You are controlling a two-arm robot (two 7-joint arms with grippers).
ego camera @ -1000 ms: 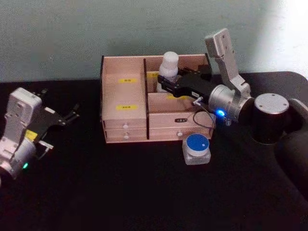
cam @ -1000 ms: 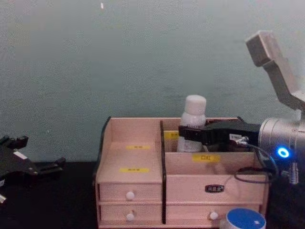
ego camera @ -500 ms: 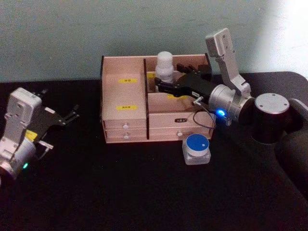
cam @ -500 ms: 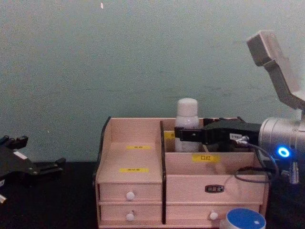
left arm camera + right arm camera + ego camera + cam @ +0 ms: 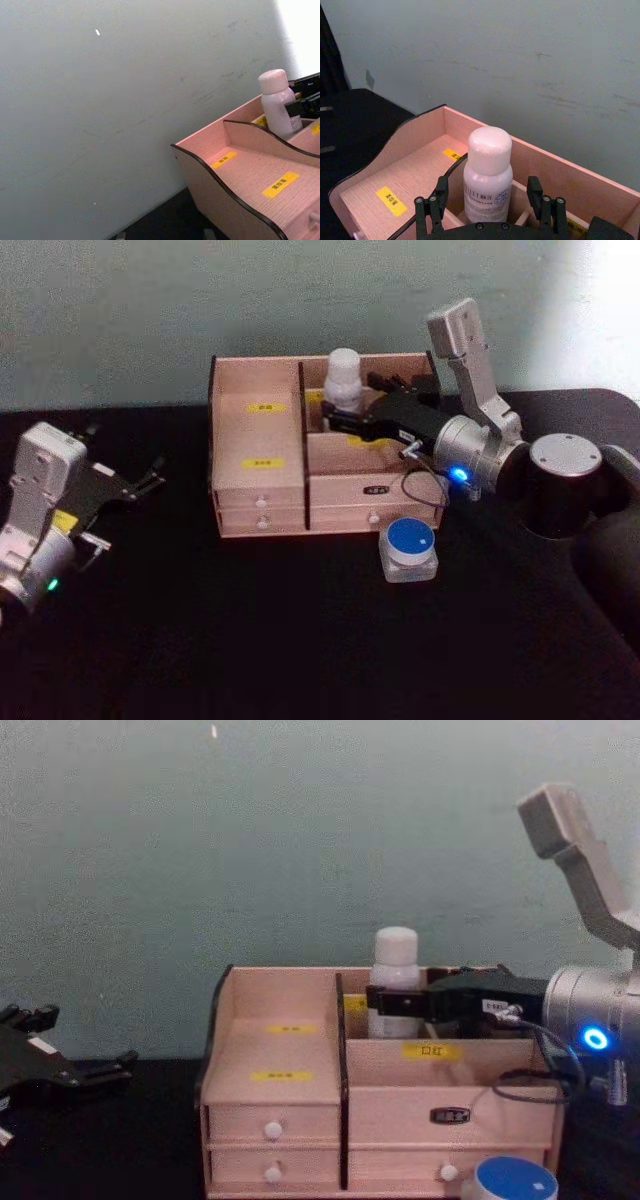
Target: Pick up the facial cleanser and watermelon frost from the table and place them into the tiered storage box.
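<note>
Straddling the facial cleanser (image 5: 488, 165), your right tool (image 5: 487, 187) had its fingers apart, a gap on each side of the bottle. Cleanser stood upright in the tiered storage box (image 5: 258, 455), rear compartment right of the divider. Watermelon frost (image 5: 411, 548) sat on the worktop (image 5: 300, 640) at the box's 5 o'clock. Your left tool (image 5: 148, 476) lay at 9 o'clock, fingers apart.

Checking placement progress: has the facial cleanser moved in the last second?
Yes. The facial cleanser shifted left, toward the dark centre divider of the tiered storage box.
</note>
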